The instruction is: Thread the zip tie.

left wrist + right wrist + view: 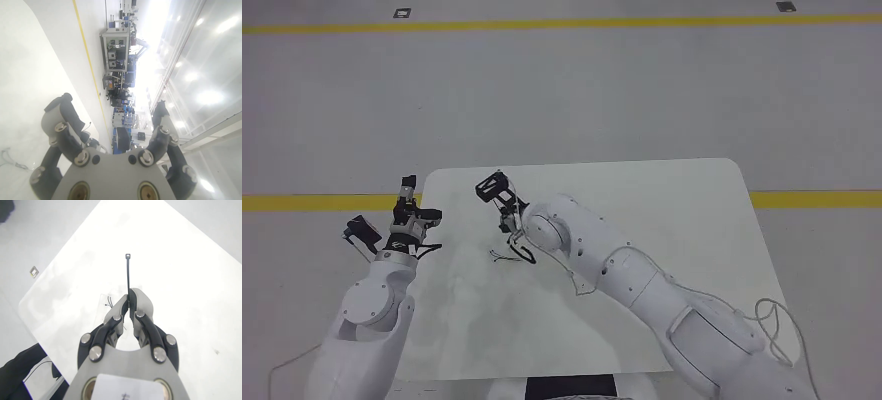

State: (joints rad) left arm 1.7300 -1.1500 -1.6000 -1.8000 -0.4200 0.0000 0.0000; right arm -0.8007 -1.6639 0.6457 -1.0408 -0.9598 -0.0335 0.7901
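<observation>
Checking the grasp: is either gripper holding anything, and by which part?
Right gripper pinches the thin black plastic zip tie by its strap, head free; left gripper holds nothing.

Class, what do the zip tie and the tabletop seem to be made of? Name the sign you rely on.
Zip tie: probably black plastic, matt; a thin strip standing straight from the right gripper, with a square head. Tabletop: smooth white, perhaps laminate or painted board; faint smudges, rounded corners.

Above the table (170, 266), open air surrounds the head of the zip tie (128, 275) jutting from the clamped right gripper (129, 298), a clear bag (105, 311) lies near it, and the wide-spread left gripper (113, 100) hangs well apart at the table's left edge.
</observation>
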